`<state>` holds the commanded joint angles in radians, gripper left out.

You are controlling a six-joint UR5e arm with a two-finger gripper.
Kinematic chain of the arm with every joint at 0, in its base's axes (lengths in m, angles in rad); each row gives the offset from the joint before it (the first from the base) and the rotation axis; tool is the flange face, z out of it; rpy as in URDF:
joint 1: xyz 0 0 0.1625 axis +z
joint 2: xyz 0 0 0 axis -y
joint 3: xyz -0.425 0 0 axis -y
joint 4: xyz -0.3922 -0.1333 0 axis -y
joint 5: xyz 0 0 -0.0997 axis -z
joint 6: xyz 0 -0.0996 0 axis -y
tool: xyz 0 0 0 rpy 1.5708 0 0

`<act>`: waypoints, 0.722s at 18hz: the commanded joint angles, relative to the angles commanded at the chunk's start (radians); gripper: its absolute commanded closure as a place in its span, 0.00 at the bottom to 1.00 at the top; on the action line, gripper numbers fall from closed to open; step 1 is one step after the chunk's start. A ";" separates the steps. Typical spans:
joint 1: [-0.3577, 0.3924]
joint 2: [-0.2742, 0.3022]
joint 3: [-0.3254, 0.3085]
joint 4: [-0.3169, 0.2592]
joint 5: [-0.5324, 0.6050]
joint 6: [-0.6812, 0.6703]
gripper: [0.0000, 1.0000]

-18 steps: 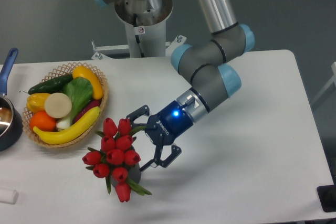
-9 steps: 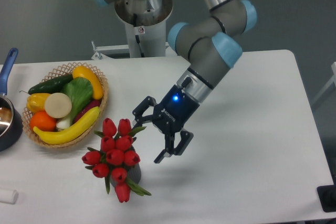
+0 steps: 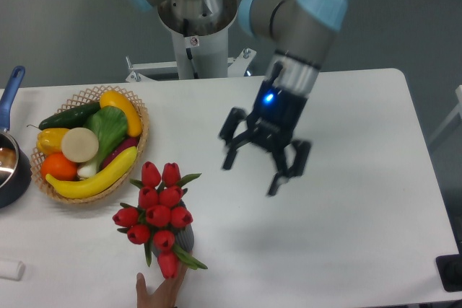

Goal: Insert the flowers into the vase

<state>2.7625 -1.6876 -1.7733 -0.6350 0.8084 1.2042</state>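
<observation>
The flowers (image 3: 159, 214), a tight bunch of red tulip buds with green leaves, stand in the vase (image 3: 184, 238). Only a small part of the dark grey ribbed vase shows under the blooms. My gripper (image 3: 253, 175) is open and empty. It hangs above the table to the right of the flowers, well apart from them, fingers pointing more sideways than down.
A wicker basket (image 3: 137, 151) of fruit and vegetables stands at the left. A dark pot with a blue handle (image 3: 10, 88) sits at the far left edge. A human hand (image 3: 160, 291) reaches in from the bottom edge just below the vase. A small white object (image 3: 10, 270) lies bottom left.
My gripper has pulled away from the flowers, moving right and up, and turned. A human hand has appeared at the bottom edge below the vase.
</observation>
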 joint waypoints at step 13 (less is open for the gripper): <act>0.118 0.216 0.038 -0.371 0.538 0.369 0.00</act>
<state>2.8806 -1.4712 -1.7350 -1.0058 1.3467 1.5733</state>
